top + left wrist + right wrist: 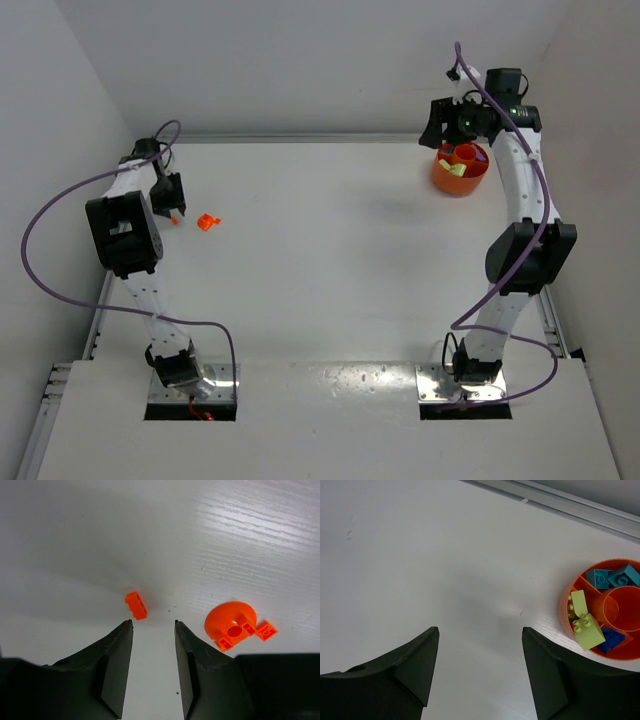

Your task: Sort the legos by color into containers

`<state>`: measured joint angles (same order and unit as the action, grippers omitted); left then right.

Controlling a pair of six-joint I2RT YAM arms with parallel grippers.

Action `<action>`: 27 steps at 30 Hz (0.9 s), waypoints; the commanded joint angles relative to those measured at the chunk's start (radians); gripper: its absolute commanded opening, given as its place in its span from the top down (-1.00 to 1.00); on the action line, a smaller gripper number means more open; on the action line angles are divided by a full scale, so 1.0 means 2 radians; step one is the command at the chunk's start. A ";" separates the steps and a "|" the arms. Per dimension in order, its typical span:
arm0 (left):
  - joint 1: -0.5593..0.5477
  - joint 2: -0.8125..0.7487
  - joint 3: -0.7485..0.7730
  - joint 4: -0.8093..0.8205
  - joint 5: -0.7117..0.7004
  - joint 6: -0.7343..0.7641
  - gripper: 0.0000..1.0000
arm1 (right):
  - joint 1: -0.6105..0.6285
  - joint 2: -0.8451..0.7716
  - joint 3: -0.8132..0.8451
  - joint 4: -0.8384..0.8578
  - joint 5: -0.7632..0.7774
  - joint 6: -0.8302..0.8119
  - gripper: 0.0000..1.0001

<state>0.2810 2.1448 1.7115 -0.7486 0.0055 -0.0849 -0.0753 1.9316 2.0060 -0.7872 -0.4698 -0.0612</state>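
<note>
Grained white tabletop (225,540) bears several orange pieces (136,605) (seemingly plastic); both jaws gape empty.

Wht arms (148,300), blk joints (125,235), purple cables (23,245)

The top external camera looks down from above and behind both arm bases, taking in the whole table (320,290). The left wrist camera sits low and close, looking past its own fingers (117,670) at a half-round orange piece (222,622), which the overhead view shares. The right wrist camera looks down from farther off, sharing the orange bowl (564,607) with the overhead view.
</note>
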 commanded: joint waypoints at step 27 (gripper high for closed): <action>0.031 0.043 0.006 0.009 0.019 -0.026 0.22 | 0.018 0.014 0.014 0.021 0.022 -0.009 -0.36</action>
<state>0.3115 2.2089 1.7191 -0.7429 0.0246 -0.1188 -0.0525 1.9614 2.0060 -0.7864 -0.4263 -0.0612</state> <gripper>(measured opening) 0.399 0.679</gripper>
